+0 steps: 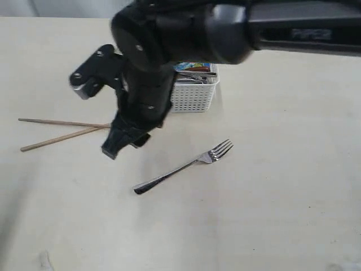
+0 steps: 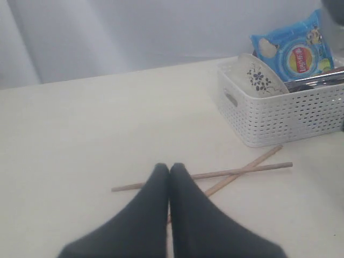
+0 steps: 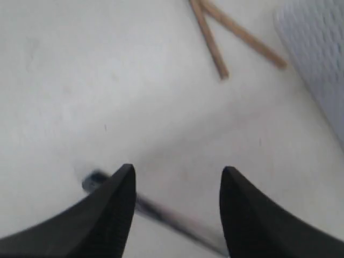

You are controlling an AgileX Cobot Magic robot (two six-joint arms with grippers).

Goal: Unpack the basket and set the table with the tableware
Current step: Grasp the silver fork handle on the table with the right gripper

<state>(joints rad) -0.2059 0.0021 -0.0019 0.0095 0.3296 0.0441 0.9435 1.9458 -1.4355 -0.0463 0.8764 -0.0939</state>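
Exterior view | fork [image 1: 183,167]: shiny steel, lying flat | chopsticks [image 1: 56,122]: thin wood, crossed

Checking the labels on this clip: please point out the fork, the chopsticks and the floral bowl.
fork [image 1: 169,174], exterior view, middle of its handle.
chopsticks [image 2: 241,172], left wrist view, where the two sticks cross.
floral bowl [image 2: 261,78], left wrist view, the patterned inside face.

The cream table [image 1: 293,169] bears the white basket [image 1: 194,96], two chopsticks [image 1: 56,122] and a fork [image 1: 183,167].
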